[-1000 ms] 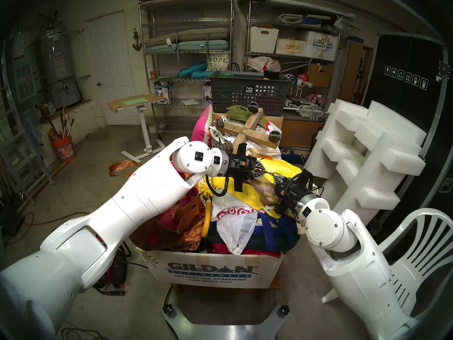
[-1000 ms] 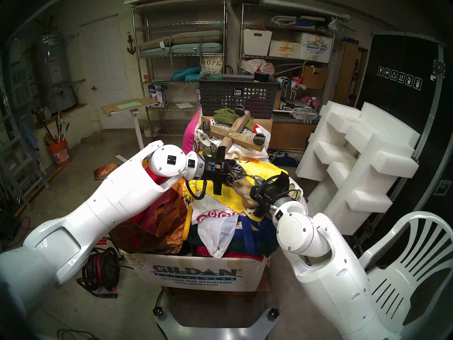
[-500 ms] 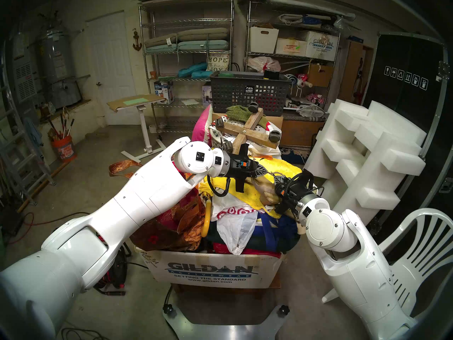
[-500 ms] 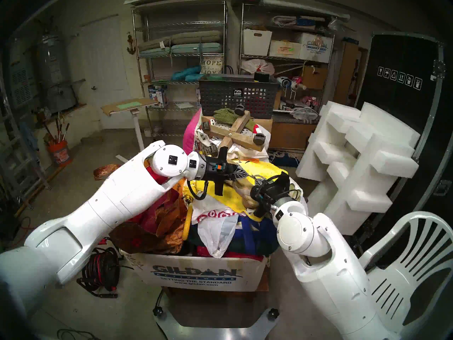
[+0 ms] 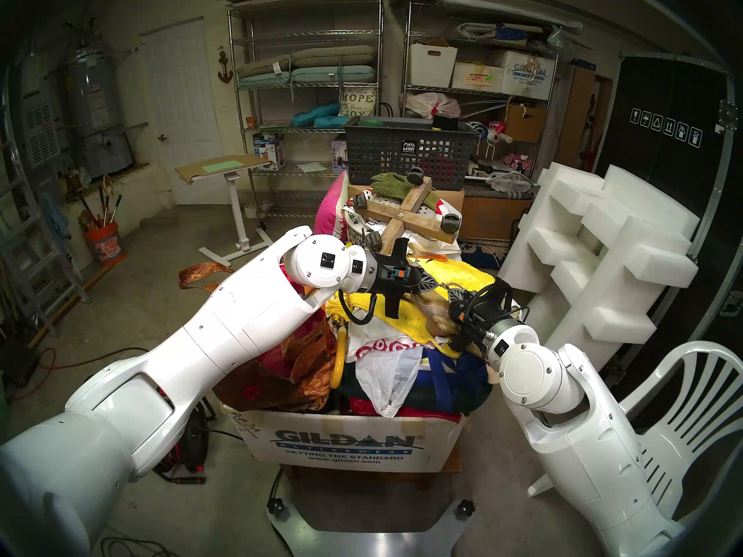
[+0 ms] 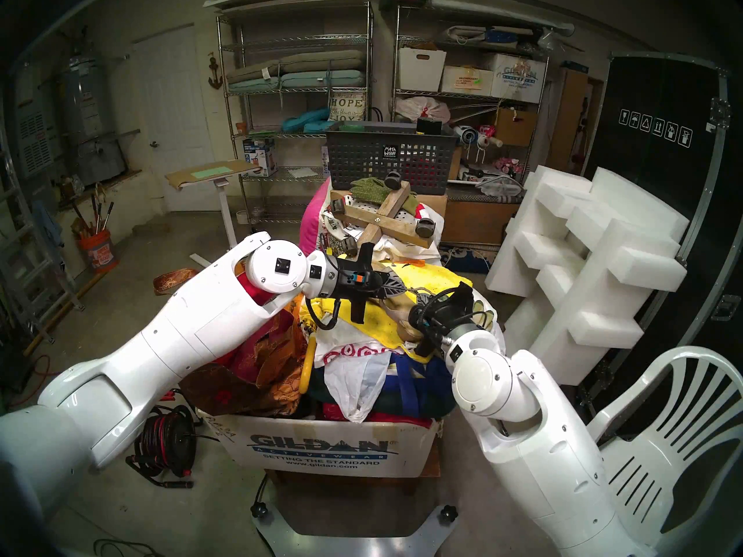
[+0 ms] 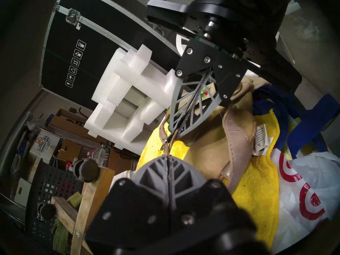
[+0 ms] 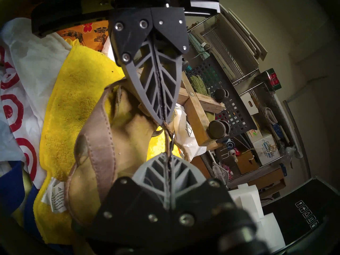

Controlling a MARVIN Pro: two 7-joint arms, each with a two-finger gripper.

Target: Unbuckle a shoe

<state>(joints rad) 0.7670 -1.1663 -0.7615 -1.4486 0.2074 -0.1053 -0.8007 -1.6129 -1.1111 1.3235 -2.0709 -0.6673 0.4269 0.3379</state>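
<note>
Tan strap (image 7: 166, 147) of the shoe (image 7: 207, 153) now runs taut between two facing grippers: the left gripper (image 7: 168, 157) has just pinched shut on it opposite the right gripper (image 7: 175, 134), already clamped there, so the right gripper letting go looks next.
</note>
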